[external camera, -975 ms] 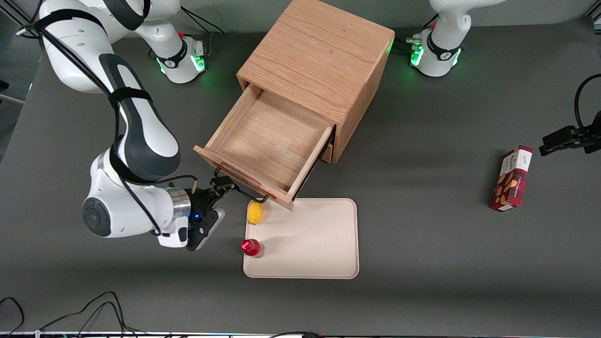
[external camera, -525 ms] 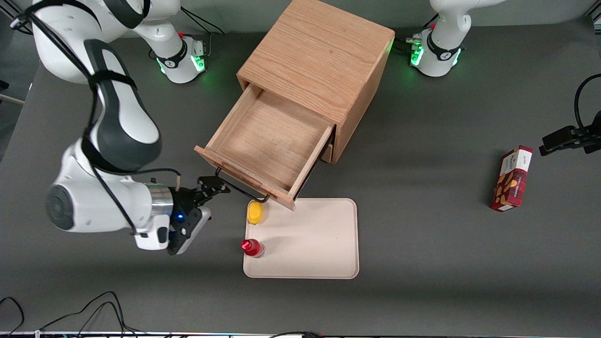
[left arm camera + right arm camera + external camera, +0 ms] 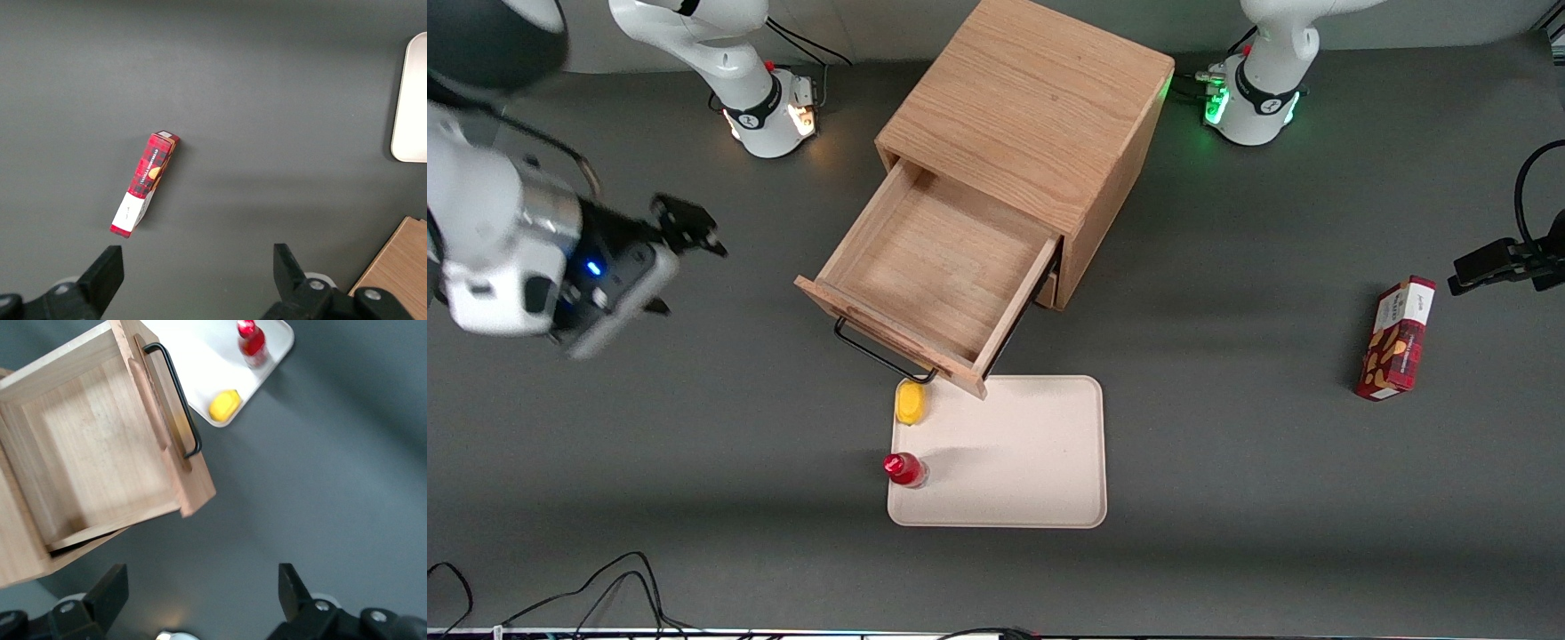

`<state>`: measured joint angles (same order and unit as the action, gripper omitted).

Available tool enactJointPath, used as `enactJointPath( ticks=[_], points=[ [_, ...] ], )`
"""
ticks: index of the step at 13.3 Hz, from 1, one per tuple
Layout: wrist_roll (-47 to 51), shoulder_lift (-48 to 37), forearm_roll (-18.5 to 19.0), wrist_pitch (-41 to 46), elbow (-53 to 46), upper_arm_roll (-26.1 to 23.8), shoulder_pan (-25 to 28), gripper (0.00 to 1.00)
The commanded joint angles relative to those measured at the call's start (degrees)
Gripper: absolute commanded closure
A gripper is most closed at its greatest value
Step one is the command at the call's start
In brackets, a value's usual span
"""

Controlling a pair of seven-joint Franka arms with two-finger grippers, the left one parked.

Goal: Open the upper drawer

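Note:
The upper drawer of the boxy oak cabinet stands pulled far out and is empty inside. Its black wire bar handle points toward the front camera and the tray. The drawer and its handle also show in the right wrist view. My gripper is open and empty, raised above the table toward the working arm's end, well apart from the drawer. The lower drawer is hidden under the open one.
A beige tray lies nearer the front camera than the drawer, with a yellow object and a red bottle at its edge. A red carton lies toward the parked arm's end. Cables run along the front edge.
My gripper has let go of the drawer handle, then drawn away and risen toward the working arm's end of the table. The drawer stays open as before.

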<state>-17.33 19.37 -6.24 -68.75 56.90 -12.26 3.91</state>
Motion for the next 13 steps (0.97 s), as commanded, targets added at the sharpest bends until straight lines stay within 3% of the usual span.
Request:
enactJointPath(
  ticks=[1,3,7,10,13],
  points=[
    [12.8,-9.9,1.4,6.2,7.9,2.5,0.2,0.00],
    [22.8,-15.8,1.8,6.0,17.6,3.4,0.0,0.00],
    [24.0,-31.3,3.2,-7.8,42.6,7.5,-0.2,0.00],
    [24.0,-30.5,6.7,-8.5,42.2,11.6,-0.5,0.00],
    [28.5,-27.8,9.3,-7.9,38.6,11.6,-0.4,0.00]
  ],
)
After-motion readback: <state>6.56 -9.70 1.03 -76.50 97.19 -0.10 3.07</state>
